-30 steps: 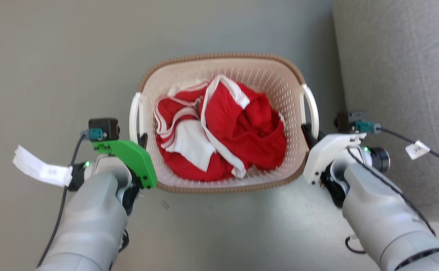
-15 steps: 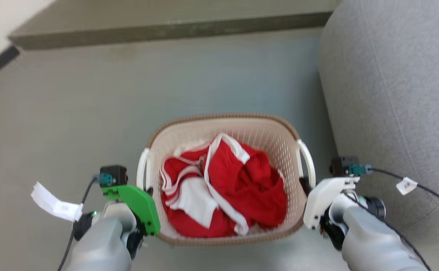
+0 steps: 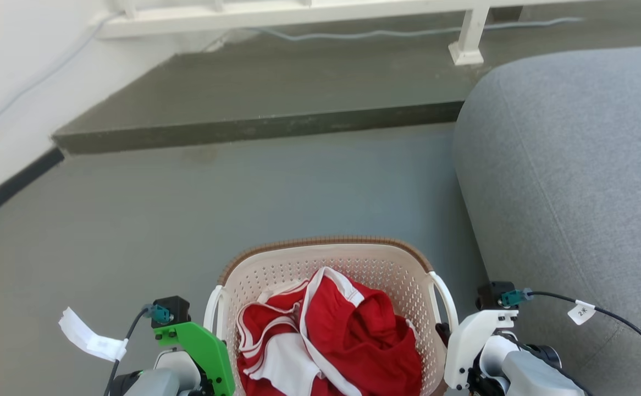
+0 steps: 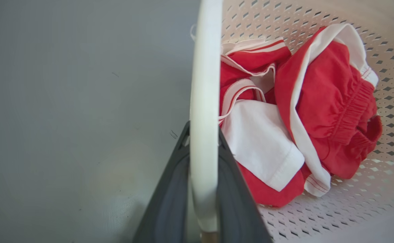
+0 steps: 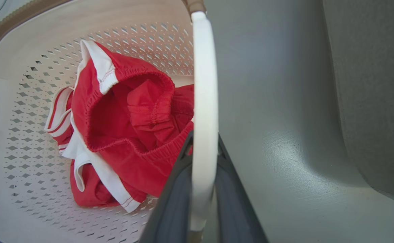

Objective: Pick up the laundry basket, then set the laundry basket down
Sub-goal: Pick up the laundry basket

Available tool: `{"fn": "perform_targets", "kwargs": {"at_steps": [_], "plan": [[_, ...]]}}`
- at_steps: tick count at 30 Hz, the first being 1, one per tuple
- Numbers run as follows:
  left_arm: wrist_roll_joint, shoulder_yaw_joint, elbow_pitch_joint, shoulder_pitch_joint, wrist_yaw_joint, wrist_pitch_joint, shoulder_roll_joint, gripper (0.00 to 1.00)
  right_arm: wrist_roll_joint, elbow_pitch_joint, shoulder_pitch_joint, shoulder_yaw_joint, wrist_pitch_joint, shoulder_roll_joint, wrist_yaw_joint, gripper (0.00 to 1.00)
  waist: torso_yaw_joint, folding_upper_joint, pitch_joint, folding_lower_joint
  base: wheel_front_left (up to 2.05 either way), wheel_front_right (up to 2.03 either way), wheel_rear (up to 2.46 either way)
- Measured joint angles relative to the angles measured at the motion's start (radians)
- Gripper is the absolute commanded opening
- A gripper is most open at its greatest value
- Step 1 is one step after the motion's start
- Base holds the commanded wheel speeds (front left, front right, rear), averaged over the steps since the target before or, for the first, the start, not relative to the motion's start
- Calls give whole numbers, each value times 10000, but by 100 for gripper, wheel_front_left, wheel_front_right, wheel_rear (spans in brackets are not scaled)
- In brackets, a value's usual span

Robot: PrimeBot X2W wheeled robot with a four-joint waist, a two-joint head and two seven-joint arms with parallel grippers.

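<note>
Laundry basket point(image 3: 320, 242) is seen low in the middle of the head view, at the near edge, over the grey floor point(image 3: 188, 209). It cannot be told if its bottom is touching the floor. The basket is cream with little holes, and a brown rim runs round its top.

Red and white clothes point(image 3: 353, 341) are piled inside the laundry basket. They are bunched up and lie against its floor and its near wall. A stretchy red waistband is shown in both wrist views.

The left gripper point(image 4: 203, 130) is placed at the basket's left side. Its jaws are closed on the white left handle point(image 4: 203, 67), with one dark finger pressed on each side of it. The right gripper point(image 5: 204, 138) is placed at the basket's right side. Its jaws are closed the same way on the white right handle point(image 5: 203, 67).

A grey sofa point(image 3: 573, 165) is found just to the right of the basket. A dark step point(image 3: 243, 126) is seen across the far side of the floor.
</note>
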Motion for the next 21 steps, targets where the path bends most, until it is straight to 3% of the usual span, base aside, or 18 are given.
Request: {"fn": "perform_targets", "kwargs": {"at_steps": [21], "plan": [[-660,35,2,707,0,790,52,0,523,-272,439,541,800,-79,38,0,-63,0,-1006,0,0,0,0]]}}
